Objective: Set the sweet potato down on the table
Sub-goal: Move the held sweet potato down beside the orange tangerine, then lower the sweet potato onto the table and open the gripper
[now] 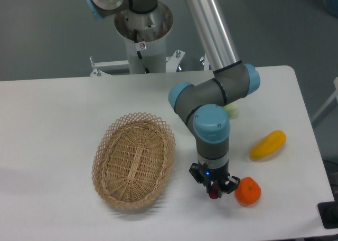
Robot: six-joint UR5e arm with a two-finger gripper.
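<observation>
So the gripper (214, 191) is pointing straight down near the front edge of the table (53, 125), a bit right of the middle. Its two fingers are pinched in on something small and dark reddish, which looks like the sweet potato (214, 194). Only the lower tip pokes out below the fingers, so I can't say for sure how it's oriented or whether it's touching the tabletop yet. My guess is it's being held vertical so it can go straight down onto a bare patch of white.

That spot makes sense: it sits in the gap between the wicker basket (134, 159), just to the left, and the orange fruit (247, 191), which is right beside the gripper on the other side, nearly touching the fingers. Tight fit there, so opening up could nudge the fruit.

Further out toward the right edge there's a yellow vegetable (268, 144) lying at a slant, well clear. Something pale green (232, 112) peeks out behind the arm's elbow, too hidden to name.

The basket looks empty from here.
</observation>
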